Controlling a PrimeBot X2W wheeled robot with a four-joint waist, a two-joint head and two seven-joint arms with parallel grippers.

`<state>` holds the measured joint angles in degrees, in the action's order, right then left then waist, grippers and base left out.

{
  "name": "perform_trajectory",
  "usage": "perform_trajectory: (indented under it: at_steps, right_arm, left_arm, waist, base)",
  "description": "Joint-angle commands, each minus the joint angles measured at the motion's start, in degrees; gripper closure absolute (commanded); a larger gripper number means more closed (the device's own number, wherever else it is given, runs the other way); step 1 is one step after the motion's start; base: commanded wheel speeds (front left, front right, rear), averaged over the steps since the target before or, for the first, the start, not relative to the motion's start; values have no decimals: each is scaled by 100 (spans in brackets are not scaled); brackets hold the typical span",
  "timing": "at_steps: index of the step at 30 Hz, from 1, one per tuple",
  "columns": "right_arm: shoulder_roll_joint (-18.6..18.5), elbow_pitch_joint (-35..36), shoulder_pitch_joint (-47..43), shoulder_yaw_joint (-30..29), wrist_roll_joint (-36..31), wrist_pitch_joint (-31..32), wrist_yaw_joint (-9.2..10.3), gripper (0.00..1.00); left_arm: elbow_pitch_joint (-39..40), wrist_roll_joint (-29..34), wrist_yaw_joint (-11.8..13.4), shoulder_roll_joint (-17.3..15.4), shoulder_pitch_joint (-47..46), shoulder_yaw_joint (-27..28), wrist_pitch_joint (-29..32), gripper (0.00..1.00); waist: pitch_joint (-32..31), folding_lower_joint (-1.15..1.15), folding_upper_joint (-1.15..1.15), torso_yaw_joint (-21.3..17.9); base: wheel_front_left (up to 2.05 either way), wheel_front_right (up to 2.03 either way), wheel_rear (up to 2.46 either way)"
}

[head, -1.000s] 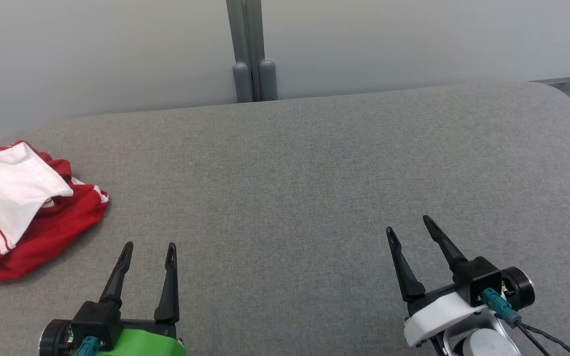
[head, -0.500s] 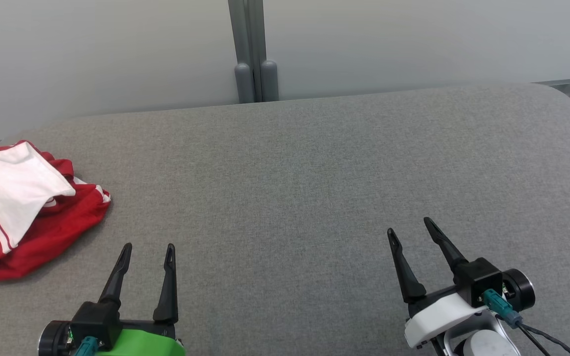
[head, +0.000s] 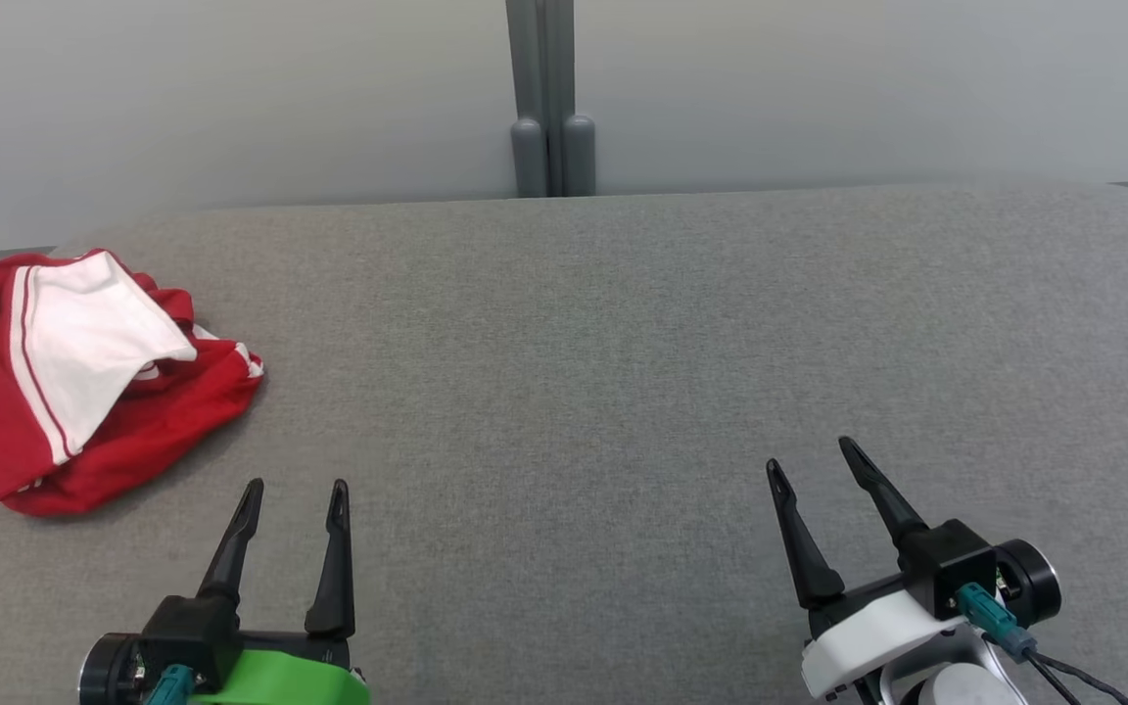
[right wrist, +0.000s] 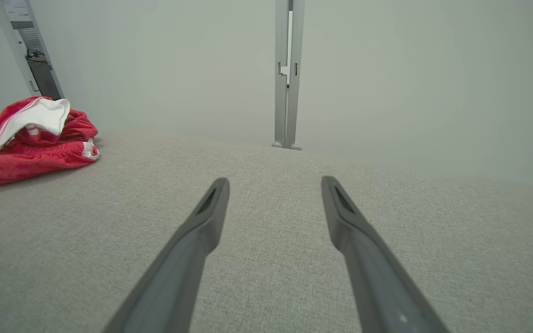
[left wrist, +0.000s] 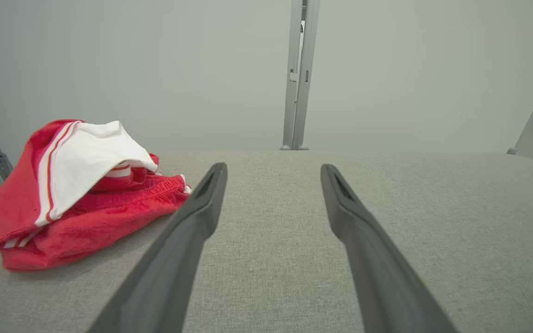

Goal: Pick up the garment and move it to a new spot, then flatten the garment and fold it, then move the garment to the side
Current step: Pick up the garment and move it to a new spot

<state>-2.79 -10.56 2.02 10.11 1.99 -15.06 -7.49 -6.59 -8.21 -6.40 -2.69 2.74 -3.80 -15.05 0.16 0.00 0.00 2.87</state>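
The head camera and both arms have swung left together; the crumpled red-and-white garment (head: 104,382), probably shorts, sits at the far-left edge of the grey surface (head: 564,343). Both the left pincer (head: 296,485) and right pincer (head: 809,453) hover spread and empty, so it looks like nothing's done yet. Pickup's first.

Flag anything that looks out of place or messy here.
The garment lies bunched in a heap by the table's left edge, white panel flopped over red. The left gripper and right gripper are open, apart from it. Nothing else stands out.
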Motion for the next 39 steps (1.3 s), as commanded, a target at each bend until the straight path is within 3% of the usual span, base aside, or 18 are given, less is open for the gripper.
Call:
perform_trajectory:
  at_steps: [1, 25, 31, 39]
  right_arm:
    - [-17, 37, -75, -17, -22, -18, 0, 0]
    - [-18, 380, -407, -10, 128, -18, 1, 0]
    - [-18, 374, -353, 50, 136, -18, 1, 0]
    - [-19, 334, -233, 125, 82, -18, 1, 0]
  left_arm:
    - [14, -107, 40, -36, -25, 0, -20, 0]
    - [245, -381, 146, -34, 255, 267, -13, 0]
    - [265, -355, 160, -34, 326, 338, -13, 0]
    - [338, -456, 231, -33, 318, 375, -13, 0]
  waist:
    - [1, 0, 0, 247]
    - [-115, 0, 0, 2201]
    - [-116, 0, 0, 2497]
    - [-3, 0, 0, 2568]
  base:
    - [0, 0, 0]
    - [0, 0, 0]
    - [0, 0, 0]
    - [0, 0, 0]
